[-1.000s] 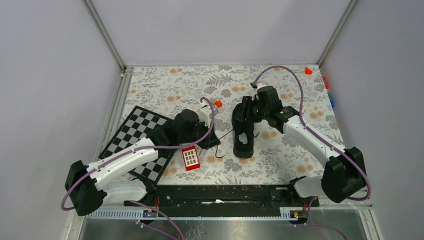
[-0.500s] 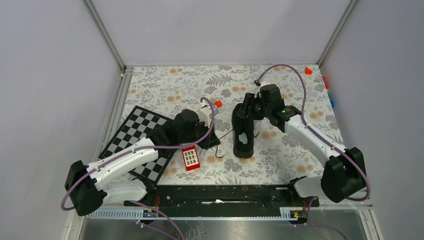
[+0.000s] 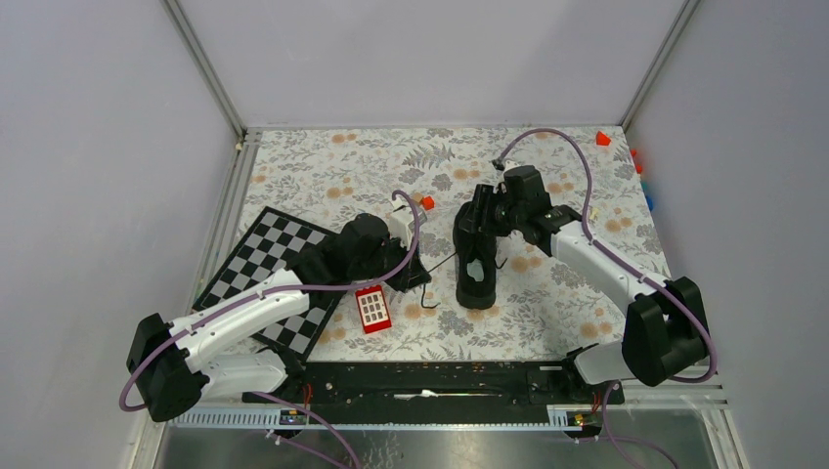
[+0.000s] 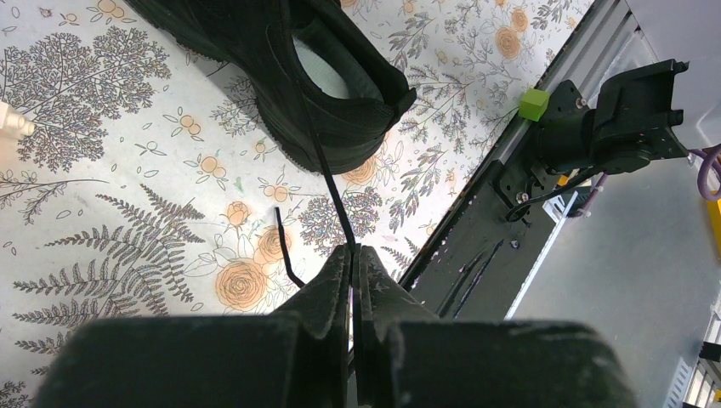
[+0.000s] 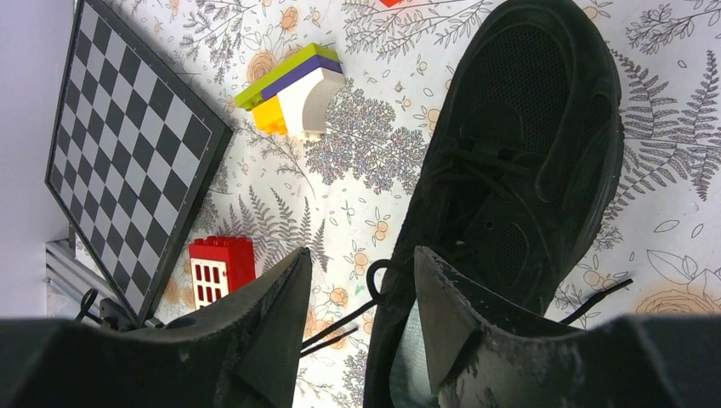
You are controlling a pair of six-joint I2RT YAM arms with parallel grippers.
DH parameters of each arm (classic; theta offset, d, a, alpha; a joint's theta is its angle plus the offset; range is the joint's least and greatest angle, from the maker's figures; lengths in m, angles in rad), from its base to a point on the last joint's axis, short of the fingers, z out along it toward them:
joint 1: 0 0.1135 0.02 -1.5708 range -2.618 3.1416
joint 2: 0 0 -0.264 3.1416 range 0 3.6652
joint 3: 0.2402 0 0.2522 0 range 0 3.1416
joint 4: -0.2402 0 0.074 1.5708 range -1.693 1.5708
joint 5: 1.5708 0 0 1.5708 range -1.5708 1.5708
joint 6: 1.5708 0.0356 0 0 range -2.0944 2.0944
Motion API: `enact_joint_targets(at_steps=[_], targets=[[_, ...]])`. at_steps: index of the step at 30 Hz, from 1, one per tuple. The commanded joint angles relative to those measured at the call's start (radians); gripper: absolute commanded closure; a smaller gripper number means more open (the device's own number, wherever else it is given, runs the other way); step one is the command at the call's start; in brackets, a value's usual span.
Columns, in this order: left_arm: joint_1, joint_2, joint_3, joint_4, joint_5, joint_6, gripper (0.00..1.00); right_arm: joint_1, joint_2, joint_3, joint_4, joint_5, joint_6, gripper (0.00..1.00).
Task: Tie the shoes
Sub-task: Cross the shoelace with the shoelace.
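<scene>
A floral worktop [image 3: 323, 166] seen from above. A chessboard [image 3: 259, 254] lies at 9 o'clock. A single black shoe [image 3: 476, 283] sits just right of centre, heel and pale insole toward 6 o'clock, toe toward 12.

The left tool [image 4: 351, 259] is pinched tight on a thin black lace [image 4: 326, 170], which runs fairly straight from the shoe's collar out toward 8 o'clock. The right tool [image 5: 357, 289] hangs over the shoe with its jaws well apart, gripping nothing.

The step in hand appears to be catching the second lace while the first is held out. To do it well, the left tool should probably keep its lace gently tight without dragging the shoe. The right tool should come down with one jaw on each side of a single strand, clear of the shoe's collar, and close only once the strand is between them.

The overhead view shows both arms, the shoe's place, and a red block [image 3: 372, 309] at 8 o'clock of the shoe, but the laces barely show there. The left wrist view alone shows the pinch, a loose lace end [image 4: 285, 246] on the cloth just beside the tool, and a green cube [image 4: 534, 104] on the edge rail. The right wrist view alone shows a small lace loop [image 5: 374, 270] between the open jaws and a stack of coloured blocks [image 5: 293, 93].
</scene>
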Motion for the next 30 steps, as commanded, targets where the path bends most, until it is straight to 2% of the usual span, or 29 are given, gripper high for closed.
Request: enact_joint_targets(at_steps=[1,17,30], targets=[[-0.004,-0.034,-0.006,0.024,-0.001,0.009,1.00,-0.005,-0.021,-0.016,0.024,-0.034,0.003,0.45],[-0.005,-0.023,0.000,0.028,-0.002,0.005,1.00,-0.005,-0.024,-0.031,-0.036,-0.036,-0.032,0.46],[-0.005,-0.018,0.000,0.031,0.002,0.005,1.00,-0.005,0.036,-0.022,-0.036,-0.040,-0.025,0.44]])
